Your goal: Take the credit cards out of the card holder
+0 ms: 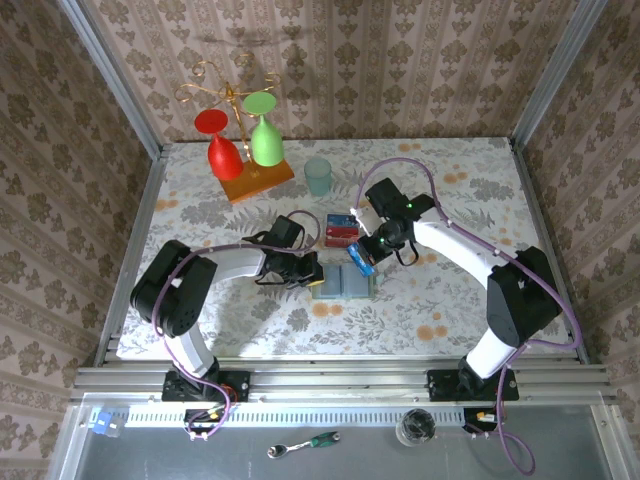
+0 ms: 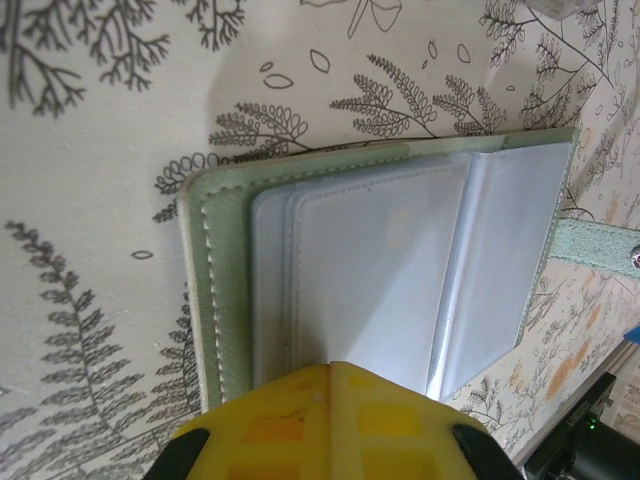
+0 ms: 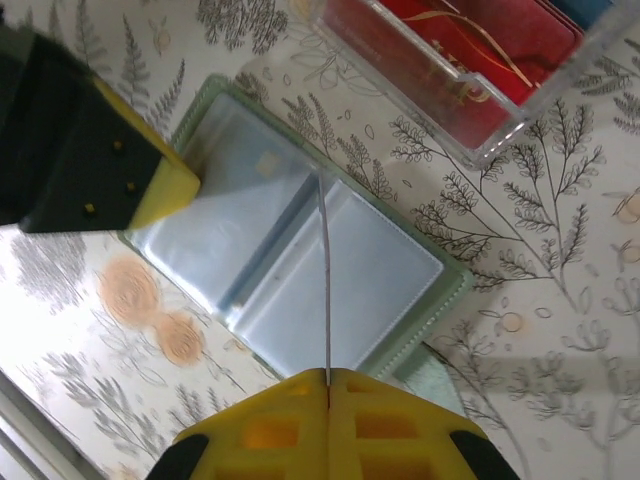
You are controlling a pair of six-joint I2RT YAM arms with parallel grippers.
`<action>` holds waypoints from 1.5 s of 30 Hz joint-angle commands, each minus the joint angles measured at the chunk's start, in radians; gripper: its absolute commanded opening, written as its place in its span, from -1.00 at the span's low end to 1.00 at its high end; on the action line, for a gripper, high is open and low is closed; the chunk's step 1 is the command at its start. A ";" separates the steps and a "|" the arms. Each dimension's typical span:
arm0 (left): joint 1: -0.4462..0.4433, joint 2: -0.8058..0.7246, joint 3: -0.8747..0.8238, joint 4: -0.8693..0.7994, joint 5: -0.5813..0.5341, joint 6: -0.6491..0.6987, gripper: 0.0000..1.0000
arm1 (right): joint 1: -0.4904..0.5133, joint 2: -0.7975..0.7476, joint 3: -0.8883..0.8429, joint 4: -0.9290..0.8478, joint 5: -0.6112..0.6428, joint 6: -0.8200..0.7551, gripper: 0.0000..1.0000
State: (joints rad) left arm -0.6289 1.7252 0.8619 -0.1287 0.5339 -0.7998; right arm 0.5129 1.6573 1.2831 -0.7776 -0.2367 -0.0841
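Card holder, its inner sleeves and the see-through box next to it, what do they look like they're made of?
Card holder cover: likely faux leather, matte pale green, with a stitched edge. Inner sleeves: clear soft plastic, glossy, catching light. Box: rigid transparent plastic, perhaps acrylic; red cards show through its walls.

Three walls papered in a brown-and-beige damask pattern closed in the bench, with bare aluminium posts rising at the back corners. The bench was covered by a pale cloth printed with ferns, leaves and orange flowers, and a ribbed metal rail ran along its near edge. Light fell evenly from above, leaving soft shadows on the cloth.
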 commanded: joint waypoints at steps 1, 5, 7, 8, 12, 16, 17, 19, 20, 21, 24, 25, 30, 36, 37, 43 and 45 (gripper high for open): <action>0.003 -0.047 -0.019 -0.027 -0.015 -0.006 -1.00 | 0.009 0.043 0.081 -0.161 0.066 -0.274 -1.00; 0.011 -0.085 -0.050 -0.028 -0.030 -0.009 -1.00 | 0.014 0.088 0.175 -0.214 0.119 -0.416 -1.00; 0.018 -0.102 -0.068 -0.028 -0.034 -0.010 -1.00 | 0.013 0.113 0.226 -0.232 0.137 -0.462 -1.00; 0.022 -0.112 -0.075 -0.030 -0.035 -0.009 -1.00 | 0.013 0.128 0.256 -0.245 0.138 -0.490 -1.00; 0.040 -0.152 -0.104 -0.043 -0.041 -0.007 -1.00 | 0.013 0.204 0.375 -0.289 0.146 -0.561 -1.00; 0.063 -0.198 -0.136 -0.060 -0.048 -0.003 -1.00 | 0.010 0.296 0.515 -0.333 0.170 -0.599 -1.00; 0.070 -0.208 -0.145 -0.061 -0.048 -0.003 -1.00 | 0.009 0.319 0.549 -0.341 0.176 -0.607 -1.00; 0.082 -0.222 -0.160 -0.066 -0.046 0.002 -1.00 | 0.003 0.364 0.610 -0.358 0.177 -0.616 -1.00; 0.087 -0.226 -0.165 -0.067 -0.046 0.003 -1.00 | 0.000 0.387 0.645 -0.368 0.173 -0.622 -1.00; 0.092 -0.230 -0.169 -0.069 -0.045 0.004 -1.00 | -0.003 0.410 0.675 -0.373 0.170 -0.626 -1.00; 0.104 -0.232 -0.179 -0.065 -0.041 0.005 -1.00 | -0.010 0.467 0.756 -0.392 0.171 -0.639 -1.00; 0.109 -0.229 -0.181 -0.063 -0.040 0.005 -1.00 | -0.010 0.485 0.780 -0.398 0.174 -0.642 -1.00; 0.127 -0.219 -0.178 -0.060 -0.031 0.010 -1.00 | -0.023 0.562 0.893 -0.427 0.183 -0.664 -1.00; 0.152 -0.194 -0.170 -0.056 -0.014 0.021 -1.00 | -0.033 0.640 1.010 -0.462 0.190 -0.688 -1.00; 0.156 -0.189 -0.167 -0.057 -0.012 0.022 -1.00 | -0.034 0.649 1.020 -0.465 0.193 -0.693 -1.00; 0.166 -0.173 -0.155 -0.061 -0.004 0.030 -1.00 | -0.037 0.685 1.028 -0.442 0.222 -0.734 -1.00; 0.166 -0.166 -0.152 -0.060 -0.001 0.031 -1.00 | -0.037 0.695 1.029 -0.436 0.229 -0.744 -1.00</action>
State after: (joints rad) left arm -0.4694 1.5444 0.6876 -0.1738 0.5121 -0.7918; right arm 0.4808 2.3264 2.2822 -1.1866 -0.0479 -0.7872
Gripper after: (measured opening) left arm 0.063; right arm 0.065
